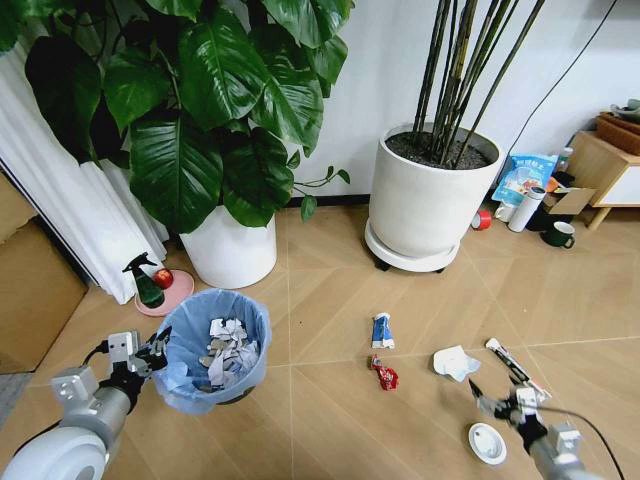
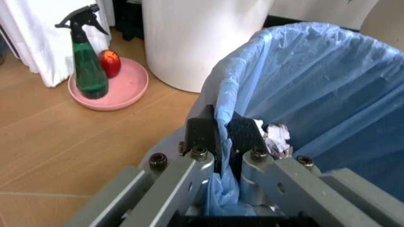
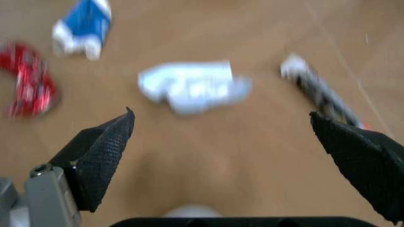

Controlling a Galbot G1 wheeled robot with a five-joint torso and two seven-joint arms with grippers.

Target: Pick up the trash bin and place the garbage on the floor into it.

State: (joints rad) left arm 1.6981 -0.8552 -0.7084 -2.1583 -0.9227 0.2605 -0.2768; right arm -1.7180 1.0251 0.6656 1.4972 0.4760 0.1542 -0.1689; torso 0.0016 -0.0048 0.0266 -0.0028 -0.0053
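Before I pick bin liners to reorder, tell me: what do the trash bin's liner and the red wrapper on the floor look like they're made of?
The liner of the trash bin, pinched at its rim by the left hand, looks like thin light-blue plastic film: crinkled, slightly translucent, softly glossy. The red wrapper looks like shiny plastic or foil film, crumpled with bright glints; which one is unclear.

The small round trash bin (image 1: 216, 350) has a crinkly light-blue plastic bag and white and grey paper scraps inside. Right of the bin, on the light brown wooden floor (image 1: 330, 440), lie a blue-and-white packet (image 1: 382, 330), a shiny red wrapper (image 1: 384, 375), a crumpled white tissue (image 1: 455, 362), a black-and-white strip (image 1: 510, 362) and a white round disc (image 1: 488, 443).
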